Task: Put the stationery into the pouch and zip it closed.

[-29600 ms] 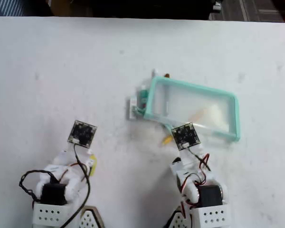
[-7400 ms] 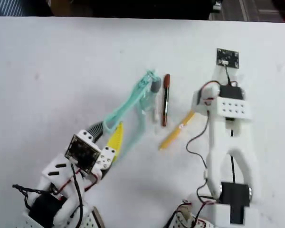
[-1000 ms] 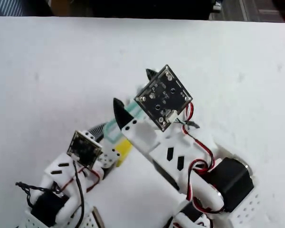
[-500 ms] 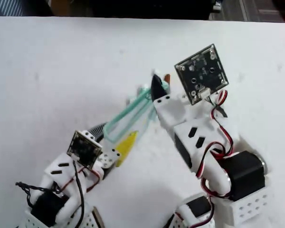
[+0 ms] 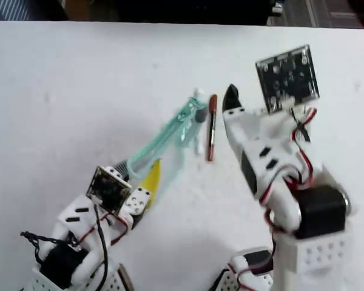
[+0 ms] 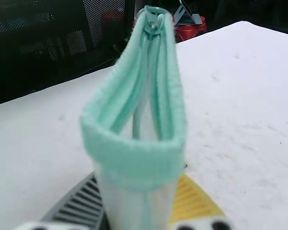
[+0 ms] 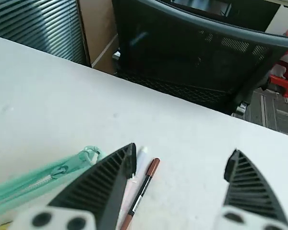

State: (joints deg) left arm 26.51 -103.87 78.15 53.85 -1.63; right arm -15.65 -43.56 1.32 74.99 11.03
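High view has the clear plastic pouch with mint-green zip edging [image 5: 164, 142] near the middle of the white table [image 5: 60, 79], slanting from near left to far right with its zip edge turned upward. The left gripper [image 6: 139, 213] is clamped on the pouch's near end, one jaw yellow and the other grey and ribbed, pressing from either side. Just right of the pouch's far end lies a slim brown-red pen [image 5: 211, 127], flat on the table. The right gripper [image 7: 175, 191] is just right of the pen's far end, its black jaws spread wide apart and holding nothing.
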